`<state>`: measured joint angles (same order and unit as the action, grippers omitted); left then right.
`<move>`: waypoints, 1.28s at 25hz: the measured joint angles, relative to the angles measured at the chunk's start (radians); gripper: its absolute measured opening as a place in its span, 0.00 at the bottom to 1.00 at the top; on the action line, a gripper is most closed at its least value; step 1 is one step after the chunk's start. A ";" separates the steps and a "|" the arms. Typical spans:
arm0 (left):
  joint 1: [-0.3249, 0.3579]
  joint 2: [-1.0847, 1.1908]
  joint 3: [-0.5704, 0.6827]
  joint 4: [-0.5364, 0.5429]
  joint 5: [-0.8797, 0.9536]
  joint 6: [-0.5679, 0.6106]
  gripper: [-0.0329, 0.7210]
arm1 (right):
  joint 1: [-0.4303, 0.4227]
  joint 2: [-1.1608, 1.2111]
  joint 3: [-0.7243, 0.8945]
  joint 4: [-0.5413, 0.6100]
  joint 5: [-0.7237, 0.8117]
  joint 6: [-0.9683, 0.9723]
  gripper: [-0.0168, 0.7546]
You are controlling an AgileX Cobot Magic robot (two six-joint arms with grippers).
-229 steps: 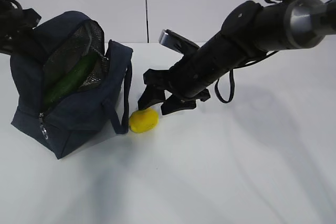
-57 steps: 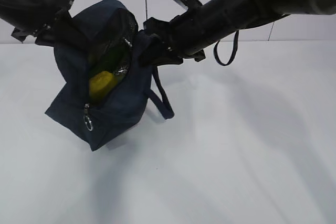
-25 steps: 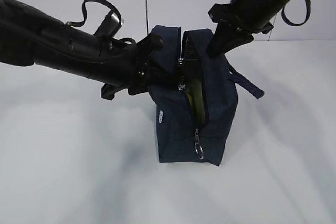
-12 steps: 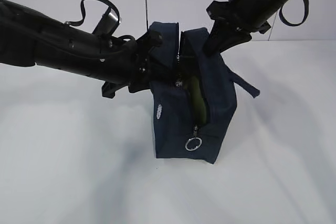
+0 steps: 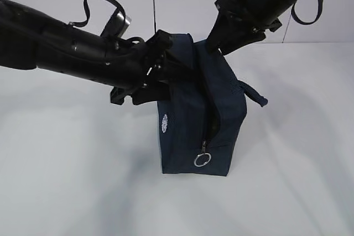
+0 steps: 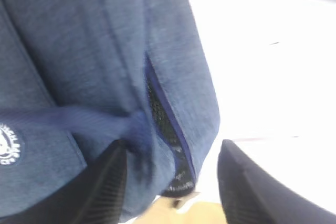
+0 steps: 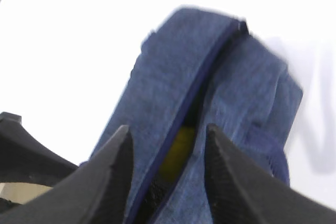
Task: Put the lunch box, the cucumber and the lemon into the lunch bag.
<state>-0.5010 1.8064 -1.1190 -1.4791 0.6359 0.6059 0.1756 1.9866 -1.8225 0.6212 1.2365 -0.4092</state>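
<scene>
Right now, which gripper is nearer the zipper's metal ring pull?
Left, slightly. The left gripper is on the lunch bag's upper left side; the right gripper is at its top edge, farther above the ring pull.

No legible writing
The lunch bag (image 5: 191, 120) carries a small round white logo (image 5: 164, 123); its lettering is too blurred to read.
</scene>
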 joint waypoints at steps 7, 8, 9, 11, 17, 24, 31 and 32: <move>0.001 -0.080 0.000 0.087 0.002 0.002 0.55 | 0.000 0.000 -0.118 0.002 0.000 0.000 0.46; 0.003 -0.093 0.000 0.101 0.002 0.002 0.55 | 0.000 0.000 -0.139 0.002 0.000 0.002 0.46; 0.010 -0.105 0.000 0.119 0.002 0.002 0.55 | 0.000 -0.004 -0.158 0.002 0.000 0.004 0.46; 0.026 -0.128 0.000 0.158 0.004 0.002 0.55 | 0.000 -0.023 -0.181 0.002 0.000 0.008 0.46; 0.082 -0.216 0.000 0.318 0.001 0.002 0.55 | 0.000 -0.171 -0.188 -0.003 -0.111 0.011 0.46; 0.095 -0.342 0.000 0.562 -0.053 0.002 0.55 | 0.000 -0.402 -0.190 -0.067 -0.195 0.014 0.46; 0.095 -0.431 0.000 0.674 -0.056 0.002 0.55 | 0.000 -0.595 -0.190 -0.090 -0.179 0.018 0.39; 0.095 -0.439 0.000 0.680 -0.056 0.002 0.55 | 0.000 -0.623 -0.190 -0.090 -0.169 0.018 0.39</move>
<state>-0.4056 1.3674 -1.1190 -0.7988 0.5796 0.6076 0.1756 1.3637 -2.0124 0.5307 1.0673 -0.3915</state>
